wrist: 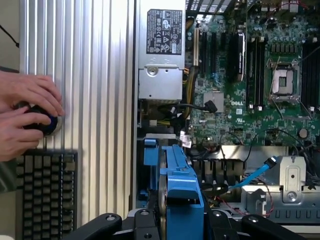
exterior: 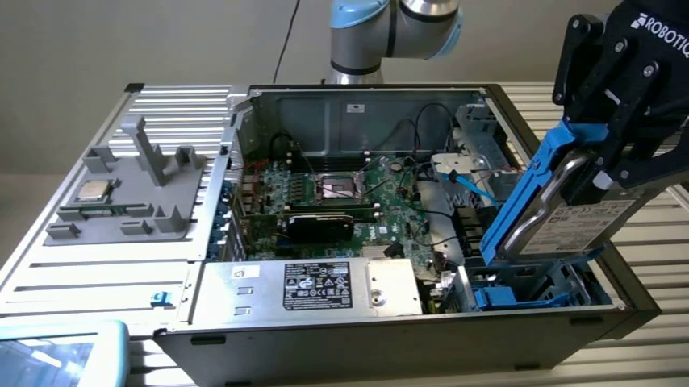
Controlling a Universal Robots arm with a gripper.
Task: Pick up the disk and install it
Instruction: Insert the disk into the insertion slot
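Disk tilted on edge, blue frame outward, lower end just above blue drive bay at corner of open computer case, exterior view's right. Arm rises behind case. Gripper angled downward, jaws partly closed, clamping disk's upper end.

Room is narrowing beneath the pincer; the air above the case is lying open.
Straight below the pincer the blue bay is lying open, with the tilted disk hanging just over it. The case's side wall is crowding the bay on the pincer's outer side. A blue cable and black wires are crossing the gap toward the board. Well away, past the supply box, a person's hands are occupying the table beside a keyboard.
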